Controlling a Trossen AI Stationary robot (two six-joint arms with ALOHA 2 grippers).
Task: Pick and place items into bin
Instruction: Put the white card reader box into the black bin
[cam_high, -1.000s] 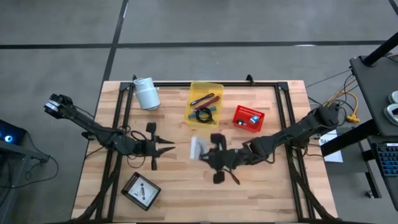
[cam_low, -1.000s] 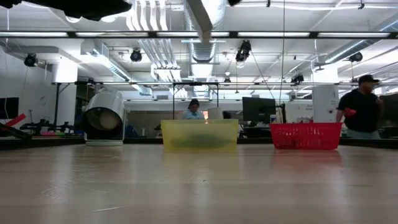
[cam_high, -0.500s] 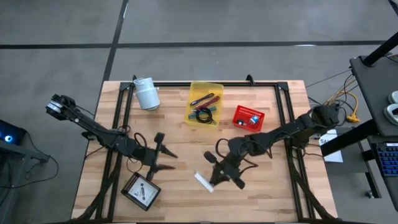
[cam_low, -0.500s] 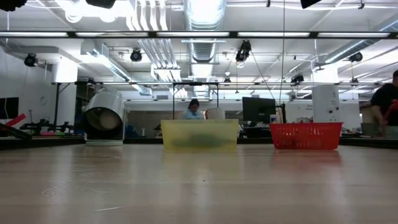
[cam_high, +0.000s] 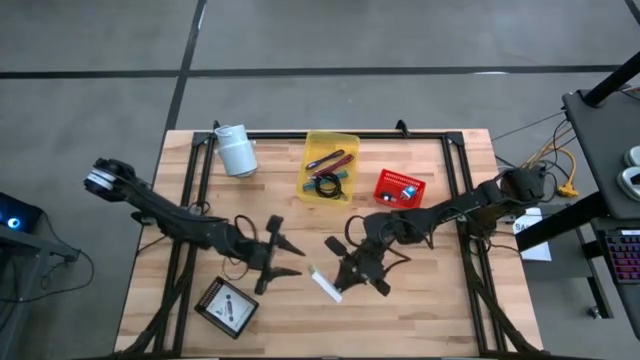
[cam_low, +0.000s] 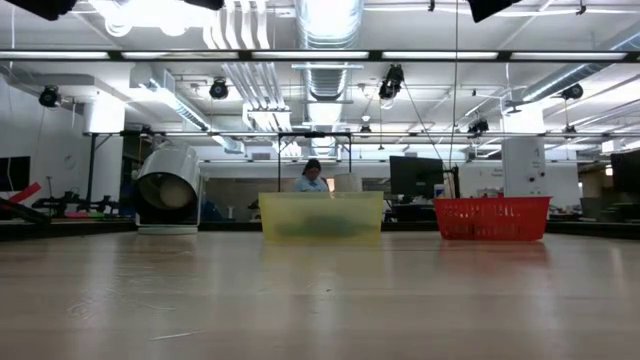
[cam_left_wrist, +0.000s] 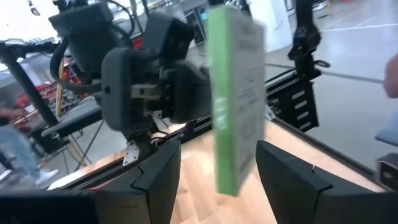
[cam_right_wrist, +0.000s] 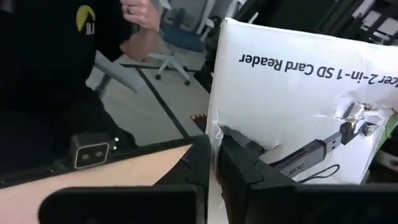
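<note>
Wooden table (cam_high: 440, 310), right gripper (cam_high: 340, 282) pinching white card (cam_high: 326, 287)

I read the table (cam_high: 420, 300) as pale planked wood with a low satin sheen; the yellow bin (cam_high: 331, 166) on it looks like translucent plastic; the red basket (cam_high: 399, 190) beside that bin is perforated plastic; the card box (cam_right_wrist: 298, 106) is matt white printed cardboard; the right gripper (cam_right_wrist: 214, 163) holding it appears matt black plastic.
</note>
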